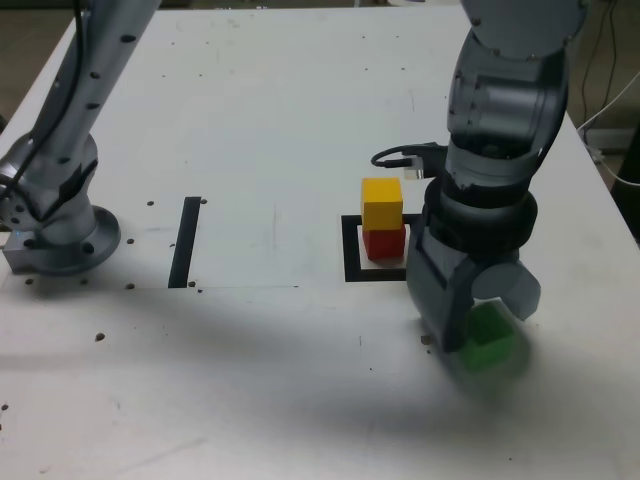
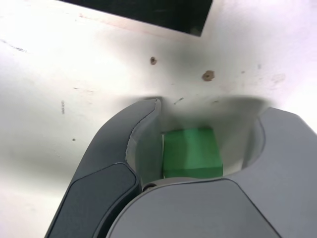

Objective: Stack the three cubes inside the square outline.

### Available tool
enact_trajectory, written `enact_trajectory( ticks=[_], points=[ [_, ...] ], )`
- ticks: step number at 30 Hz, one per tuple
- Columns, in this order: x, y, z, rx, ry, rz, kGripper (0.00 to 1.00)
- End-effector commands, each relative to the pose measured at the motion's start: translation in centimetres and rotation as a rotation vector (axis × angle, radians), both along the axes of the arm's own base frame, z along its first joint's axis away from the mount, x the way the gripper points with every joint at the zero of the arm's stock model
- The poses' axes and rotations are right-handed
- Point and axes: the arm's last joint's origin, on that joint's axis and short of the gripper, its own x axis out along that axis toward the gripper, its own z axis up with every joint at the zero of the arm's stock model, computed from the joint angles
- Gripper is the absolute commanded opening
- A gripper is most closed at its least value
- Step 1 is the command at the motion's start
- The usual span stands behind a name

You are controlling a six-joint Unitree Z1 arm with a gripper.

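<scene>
A yellow cube sits on a red cube inside the black square outline. The green cube lies on the white table in front of the outline, toward the exterior view's right. My gripper is lowered over it with a jaw on either side. In the wrist view the green cube sits between the jaws of the gripper. One jaw is against its side, and a narrow gap shows between the cube and the other jaw.
A straight black tape strip lies at centre left of the table. A second arm's grey base stands at the exterior view's left. The wrist view shows black tape just beyond the gripper. The table's right edge is close to my arm.
</scene>
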Motion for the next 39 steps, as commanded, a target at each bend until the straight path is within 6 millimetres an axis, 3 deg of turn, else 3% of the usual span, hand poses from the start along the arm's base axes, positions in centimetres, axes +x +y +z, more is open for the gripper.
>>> enact_trajectory(
  ticks=[1,16,24,32,39],
  points=[
    [0.1,0.0,0.1,0.001,-0.007,0.007,0.31],
    [0.0,0.2,1.1,0.02,-0.044,-0.001,0.0],
    [-1.6,0.9,6.6,0.047,-0.139,-0.12,0.0],
    [-5.1,2.3,12.9,0.038,-0.187,-0.293,0.0],
    [-7.2,6.3,14.3,0.066,-0.099,-0.382,0.0]
  ],
)
